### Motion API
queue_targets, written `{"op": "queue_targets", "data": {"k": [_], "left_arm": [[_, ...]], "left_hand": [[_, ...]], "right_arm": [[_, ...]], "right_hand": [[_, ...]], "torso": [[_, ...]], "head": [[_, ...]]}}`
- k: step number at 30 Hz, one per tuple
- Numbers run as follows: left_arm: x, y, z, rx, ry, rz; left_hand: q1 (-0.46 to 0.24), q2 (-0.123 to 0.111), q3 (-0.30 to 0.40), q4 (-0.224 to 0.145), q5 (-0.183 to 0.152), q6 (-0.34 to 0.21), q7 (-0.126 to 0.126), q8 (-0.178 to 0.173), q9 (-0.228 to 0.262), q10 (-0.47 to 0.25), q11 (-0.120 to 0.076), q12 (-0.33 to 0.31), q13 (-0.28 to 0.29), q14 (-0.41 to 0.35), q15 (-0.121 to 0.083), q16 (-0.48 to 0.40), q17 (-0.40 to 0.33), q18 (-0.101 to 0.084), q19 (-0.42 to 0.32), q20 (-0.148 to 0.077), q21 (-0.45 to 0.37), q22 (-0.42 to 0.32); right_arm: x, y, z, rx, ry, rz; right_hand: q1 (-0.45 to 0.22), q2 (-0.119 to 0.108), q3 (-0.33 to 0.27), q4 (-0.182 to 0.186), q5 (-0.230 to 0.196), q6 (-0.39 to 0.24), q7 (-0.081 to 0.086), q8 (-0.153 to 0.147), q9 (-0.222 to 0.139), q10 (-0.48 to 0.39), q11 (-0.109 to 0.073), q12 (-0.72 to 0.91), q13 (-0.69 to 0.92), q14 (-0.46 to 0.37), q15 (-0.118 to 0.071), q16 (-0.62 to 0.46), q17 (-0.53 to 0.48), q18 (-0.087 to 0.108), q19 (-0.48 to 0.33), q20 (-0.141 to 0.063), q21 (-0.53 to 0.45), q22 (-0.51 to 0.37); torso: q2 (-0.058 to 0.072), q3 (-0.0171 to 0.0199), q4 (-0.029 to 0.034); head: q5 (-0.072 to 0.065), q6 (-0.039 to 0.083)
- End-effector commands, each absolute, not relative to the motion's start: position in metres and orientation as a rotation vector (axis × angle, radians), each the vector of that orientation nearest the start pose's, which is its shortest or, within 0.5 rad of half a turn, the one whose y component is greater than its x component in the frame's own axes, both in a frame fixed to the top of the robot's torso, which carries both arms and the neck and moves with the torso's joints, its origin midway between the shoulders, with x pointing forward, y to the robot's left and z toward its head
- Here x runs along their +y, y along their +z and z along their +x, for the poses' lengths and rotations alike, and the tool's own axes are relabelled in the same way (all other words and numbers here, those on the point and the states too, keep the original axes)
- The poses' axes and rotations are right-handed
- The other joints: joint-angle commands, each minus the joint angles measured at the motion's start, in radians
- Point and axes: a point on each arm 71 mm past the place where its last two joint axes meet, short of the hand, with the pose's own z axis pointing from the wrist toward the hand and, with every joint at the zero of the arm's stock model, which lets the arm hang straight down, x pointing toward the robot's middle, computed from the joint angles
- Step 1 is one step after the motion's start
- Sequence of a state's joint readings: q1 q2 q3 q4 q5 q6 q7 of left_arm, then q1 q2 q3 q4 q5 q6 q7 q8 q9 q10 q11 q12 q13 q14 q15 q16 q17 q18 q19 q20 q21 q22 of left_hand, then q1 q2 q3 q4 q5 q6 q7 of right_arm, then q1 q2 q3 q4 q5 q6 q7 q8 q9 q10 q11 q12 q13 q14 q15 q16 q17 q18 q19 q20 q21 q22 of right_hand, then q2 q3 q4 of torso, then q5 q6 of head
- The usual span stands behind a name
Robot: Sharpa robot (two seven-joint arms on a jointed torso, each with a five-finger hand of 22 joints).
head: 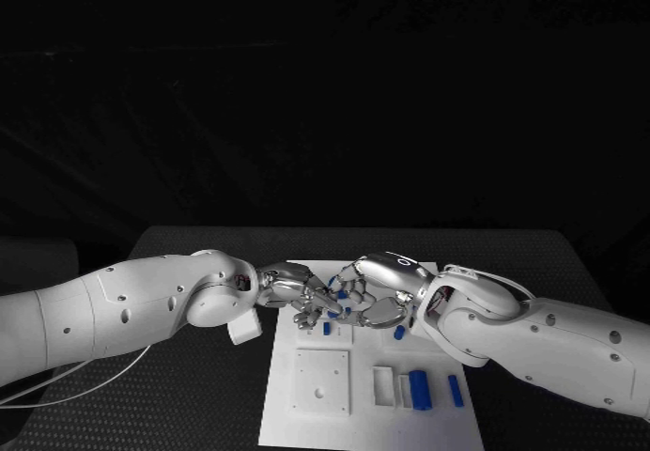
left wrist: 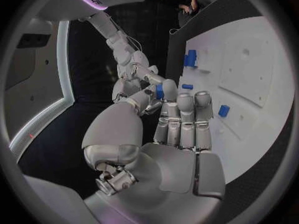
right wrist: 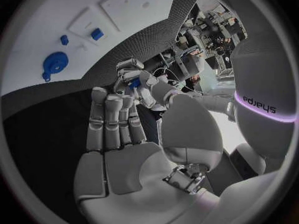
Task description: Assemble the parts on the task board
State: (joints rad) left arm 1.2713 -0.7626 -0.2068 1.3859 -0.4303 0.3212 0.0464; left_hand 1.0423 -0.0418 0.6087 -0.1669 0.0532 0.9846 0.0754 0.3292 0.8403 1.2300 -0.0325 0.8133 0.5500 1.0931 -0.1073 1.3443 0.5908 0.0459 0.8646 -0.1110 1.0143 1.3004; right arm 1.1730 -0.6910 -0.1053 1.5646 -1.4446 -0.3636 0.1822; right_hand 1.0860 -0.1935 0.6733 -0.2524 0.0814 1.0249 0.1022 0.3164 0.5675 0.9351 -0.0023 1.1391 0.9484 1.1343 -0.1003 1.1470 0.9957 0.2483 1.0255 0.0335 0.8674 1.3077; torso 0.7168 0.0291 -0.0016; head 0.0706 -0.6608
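Both hands meet over the far half of the board, with a small blue part between their fingertips.

The left hand (head: 291, 289) reaches in over the board's (head: 305, 427) far left area; in the left wrist view a small blue part (left wrist: 160, 91) sits at its fingertips, touched also by the fingers of the right hand (head: 379, 291). Which hand carries the part cannot be told; both hands have their fingers curled toward it. The right wrist view shows the same part (right wrist: 133, 83) between the two sets of fingertips. On the board's near half lie, from left to right, a white plate (head: 322, 381), a white block (head: 385, 385), a blue cylinder (head: 420, 389) and a thin blue pin (head: 456, 390). Another blue piece (head: 401, 331) lies just under the right hand.
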Motion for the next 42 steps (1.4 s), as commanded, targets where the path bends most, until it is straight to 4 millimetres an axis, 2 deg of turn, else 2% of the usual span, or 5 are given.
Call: {"op": "queue_targets", "data": {"k": [1,10,24,35,42], "left_arm": [[0.1802,-0.2329,0.4739,2.327,-1.461,-0.549],[0.1816,-0.2333,0.4747,2.323,-1.450,-0.572],[0.1833,-0.2337,0.4750,2.325,-1.439,-0.579],[0.1858,-0.2344,0.4757,2.325,-1.418,-0.591],[0.1865,-0.2348,0.4756,2.328,-1.409,-0.595]], "left_hand": [[0.014,0.030,0.002,0.005,0.000,-0.011,0.001,-0.004,0.001,-0.007,-0.002,-0.005,-0.001,-0.031,-0.030,-0.002,0.001,-0.015,-0.006,-0.113,-0.007,0.002],[-0.051,-0.033,-0.032,0.067,-0.004,-0.031,0.007,-0.024,-0.007,-0.012,0.004,-0.004,-0.002,-0.035,-0.026,-0.001,0.001,-0.014,-0.008,-0.114,-0.012,0.005],[-0.055,-0.045,-0.033,0.077,-0.004,-0.033,0.008,-0.030,-0.011,-0.014,0.004,-0.004,-0.001,-0.036,-0.025,-0.001,0.000,-0.012,-0.008,-0.116,-0.014,0.006],[-0.080,-0.088,-0.045,0.102,-0.004,-0.039,0.011,-0.042,-0.021,-0.017,0.007,-0.002,-0.001,-0.037,-0.023,-0.002,-0.001,-0.009,-0.005,-0.113,-0.017,0.008],[-0.096,-0.101,-0.048,0.120,-0.004,-0.038,0.012,-0.046,-0.025,-0.019,0.008,-0.001,0.000,-0.038,-0.022,-0.002,-0.002,-0.008,-0.005,-0.113,-0.020,0.008]], "right_arm": [[-0.0985,-0.2018,0.4383,1.529,1.054,-0.446],[-0.0999,-0.2021,0.4391,1.529,1.041,-0.437],[-0.1022,-0.2021,0.4406,1.524,1.014,-0.426],[-0.1047,-0.2017,0.4419,1.515,0.984,-0.410],[-0.1057,-0.2017,0.4419,1.511,0.973,-0.401]], "right_hand": [[-0.009,-0.006,-0.005,0.002,0.010,0.011,-0.001,0.005,0.007,0.011,-0.001,0.006,-0.004,0.008,-0.004,0.007,-0.002,0.013,0.012,-0.001,0.006,0.017],[-0.033,-0.005,-0.015,0.008,0.054,0.029,-0.011,0.013,0.016,0.030,-0.011,0.011,-0.015,0.027,-0.013,0.013,-0.006,0.013,0.031,-0.011,0.009,0.017],[-0.045,0.001,-0.018,0.013,0.066,0.040,-0.015,0.017,0.021,0.037,-0.015,0.013,-0.019,0.033,-0.016,0.015,-0.008,0.013,0.037,-0.014,0.009,0.017],[-0.056,0.000,-0.018,0.018,0.073,0.047,-0.019,0.019,0.024,0.044,-0.018,0.015,-0.023,0.040,-0.020,0.017,-0.009,0.013,0.045,-0.017,0.011,0.017],[-0.060,-0.002,-0.017,0.020,0.077,0.050,-0.020,0.020,0.025,0.048,-0.020,0.016,-0.024,0.044,-0.022,0.018,-0.009,0.013,0.050,-0.020,0.011,0.016]], "torso": [[0.000,0.0006,-0.0002],[0.000,0.0007,-0.0001],[0.000,0.0008,-0.0008],[0.000,0.0007,-0.0004],[0.000,0.0006,-0.0003]], "head": [[-0.001,0.000],[-0.002,0.002],[-0.004,0.002],[-0.007,0.003],[-0.009,0.003]]}}
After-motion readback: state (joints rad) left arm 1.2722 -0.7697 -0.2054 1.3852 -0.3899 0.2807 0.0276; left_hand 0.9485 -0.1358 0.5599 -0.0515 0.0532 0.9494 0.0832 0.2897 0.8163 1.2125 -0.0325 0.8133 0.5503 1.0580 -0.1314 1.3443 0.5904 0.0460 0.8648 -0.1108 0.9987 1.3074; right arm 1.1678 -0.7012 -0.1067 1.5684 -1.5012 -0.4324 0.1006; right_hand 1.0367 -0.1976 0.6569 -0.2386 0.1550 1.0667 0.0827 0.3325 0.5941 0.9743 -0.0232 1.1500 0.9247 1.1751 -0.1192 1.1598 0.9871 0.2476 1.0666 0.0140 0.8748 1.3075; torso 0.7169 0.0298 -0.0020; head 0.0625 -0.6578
